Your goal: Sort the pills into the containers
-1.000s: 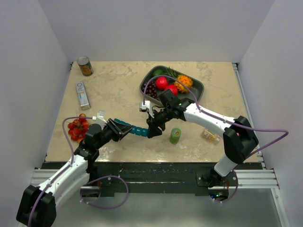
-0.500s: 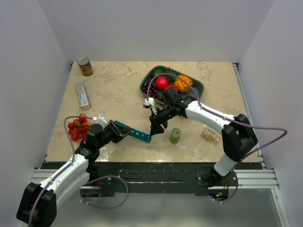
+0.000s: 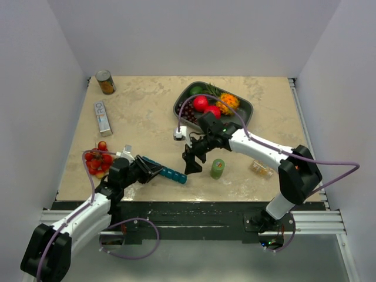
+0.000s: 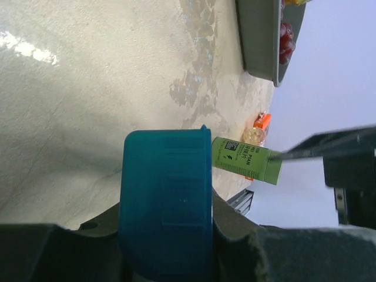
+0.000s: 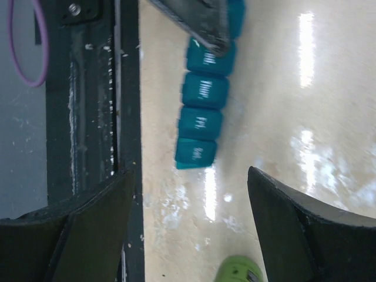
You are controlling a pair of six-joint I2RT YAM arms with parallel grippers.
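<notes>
**Beige counter (image 3: pixel 147 111), pill organizer (image 3: pixel 168 173) held by one end**

Left pincer (image 3: pixel 150 169) pinches the teal strip's end near the front edge. Right pincer (image 3: pixel 191 162) hangs spread over its free end, seemingly not touching. A clumsy descent could lever it loose.

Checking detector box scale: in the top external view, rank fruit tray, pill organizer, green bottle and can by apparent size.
Largest: grey tray.
Next: teal pill organizer, partly hidden by the left gripper.
Smallest: green bottle and can look about alike; not ranked.
</notes>
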